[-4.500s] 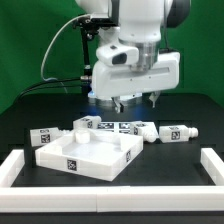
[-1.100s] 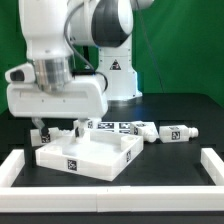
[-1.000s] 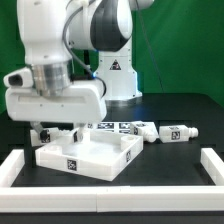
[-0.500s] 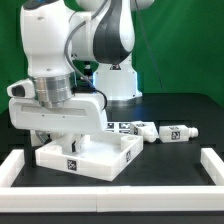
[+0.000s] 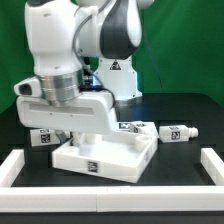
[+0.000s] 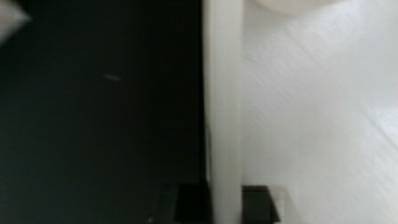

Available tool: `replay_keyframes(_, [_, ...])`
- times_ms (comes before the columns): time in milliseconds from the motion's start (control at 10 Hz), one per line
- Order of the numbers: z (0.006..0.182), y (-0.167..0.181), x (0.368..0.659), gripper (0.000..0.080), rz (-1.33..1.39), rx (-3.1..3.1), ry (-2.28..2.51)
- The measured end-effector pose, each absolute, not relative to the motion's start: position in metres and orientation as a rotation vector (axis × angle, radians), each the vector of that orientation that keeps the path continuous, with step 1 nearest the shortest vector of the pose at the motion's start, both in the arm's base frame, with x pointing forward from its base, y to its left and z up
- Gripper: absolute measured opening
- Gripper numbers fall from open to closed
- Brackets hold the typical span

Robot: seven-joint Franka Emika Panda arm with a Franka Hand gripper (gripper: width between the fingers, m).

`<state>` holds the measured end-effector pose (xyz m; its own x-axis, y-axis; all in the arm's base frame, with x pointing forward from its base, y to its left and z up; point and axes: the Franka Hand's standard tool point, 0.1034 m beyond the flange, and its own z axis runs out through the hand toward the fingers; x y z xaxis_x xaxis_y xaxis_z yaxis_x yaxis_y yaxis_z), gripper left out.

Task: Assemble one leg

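My gripper [image 5: 72,137] is low at the near-left rim of the large white square tray piece [image 5: 108,161]. In the wrist view my gripper [image 6: 224,205] has its two dark fingers on either side of the tray's thin raised rim [image 6: 221,100], shut on it. One leg [image 5: 41,138], a small white peg with a marker tag, lies on the black table to the exterior view's left of my hand. Another leg [image 5: 176,133] lies at the right behind the tray. My fingers show below the hand in the exterior view.
The marker board [image 5: 131,127] lies behind the tray, partly hidden by the arm. A raised white border [image 5: 206,163] runs round the table's left, front and right edges. A green curtain is at the back.
The arm came from the centre to the left and lowered onto the tray's rim. In the last half second the tray slid toward the exterior view's right with my gripper.
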<state>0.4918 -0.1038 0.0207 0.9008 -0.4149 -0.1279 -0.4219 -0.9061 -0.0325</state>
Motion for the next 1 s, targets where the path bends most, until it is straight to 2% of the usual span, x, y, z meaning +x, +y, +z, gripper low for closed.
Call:
replay_keyframes(200, [0.027, -0.084, 0.528, 0.0052, 0.192, -2.984, 0.713])
replay_keyframes(400, [0.029, -0.074, 0.538, 0.0052, 0.154, -3.023, 0.608])
replay_keyframes(500, [0.025, -0.066, 0.546, 0.0052, 0.082, -3.076, 0.367])
replay_keyframes(600, [0.018, -0.077, 0.542, 0.0052, 0.027, -3.091, 0.136])
replay_keyframes(1000, [0.015, -0.078, 0.54, 0.0054, 0.043, -3.086, 0.159])
